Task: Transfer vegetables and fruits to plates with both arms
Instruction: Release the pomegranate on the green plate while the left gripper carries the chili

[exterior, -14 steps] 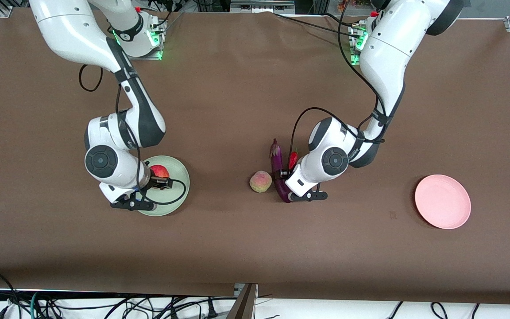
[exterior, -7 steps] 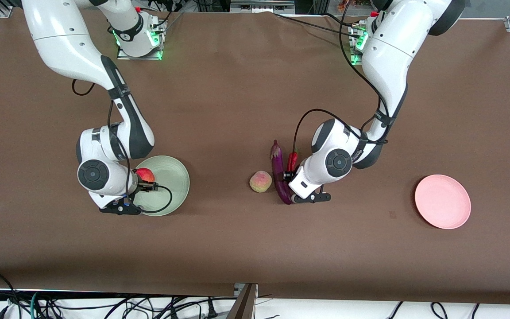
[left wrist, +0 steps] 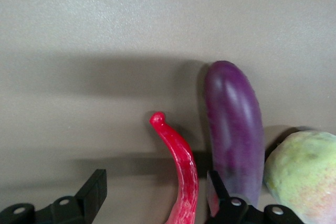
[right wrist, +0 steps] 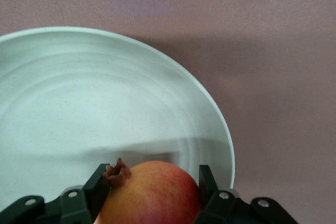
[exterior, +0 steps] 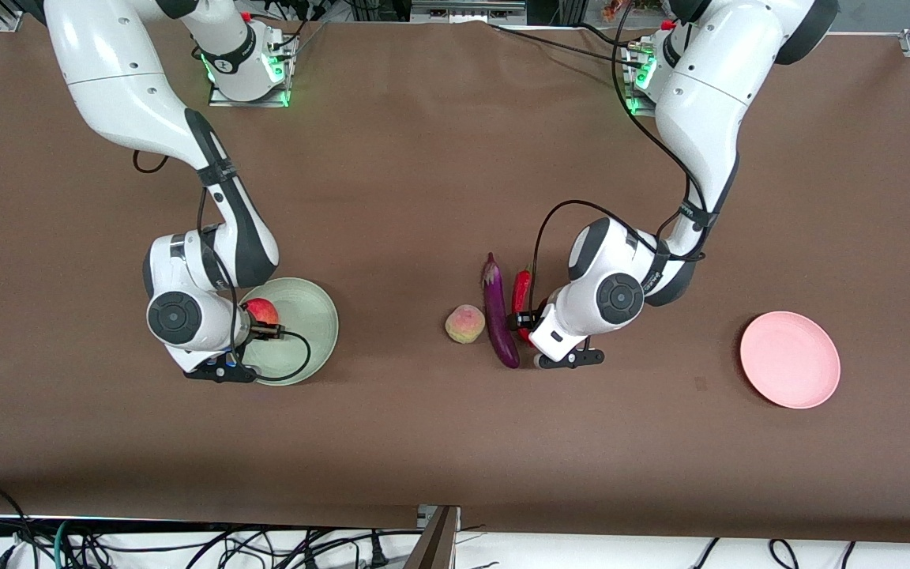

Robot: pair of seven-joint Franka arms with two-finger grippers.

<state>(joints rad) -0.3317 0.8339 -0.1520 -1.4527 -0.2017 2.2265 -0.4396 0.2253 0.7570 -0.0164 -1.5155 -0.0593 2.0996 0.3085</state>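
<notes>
Surface: brown matte cloth over the whole table [exterior: 423, 158]; loose cables hung along the edge nearest the front camera, metal framing showed at the corners by the bases.
Done: nothing released yet, by my read. Pomegranate [exterior: 262, 311] sat clamped in the right gripper [exterior: 265, 324] over the green plate [exterior: 309, 312], toward the right arm's end of the table.
Right fingers: [right wrist: 97, 184] closed on the pomegranate, one each side; plate rim and bowl visible underneath in the right wrist view.
In hand: left gripper [exterior: 530, 325] was low over the chili [exterior: 521, 286], fingers apart and straddling it, no grip yet.
Chili: lay just beside the eggplant [exterior: 498, 312], so the inner finger [left wrist: 218, 195] had little gap to work in; risk of nudging the eggplant.
Peach [exterior: 465, 324]: on the cloth close beside the eggplant, on the side toward the right arm's end, untouched.
Pink plate [exterior: 791, 359]: bare, well apart from the pile, toward the left arm's end.
Left: pomegranate release, then chili, eggplant and peach, so roughly a quarter along at best.
</notes>
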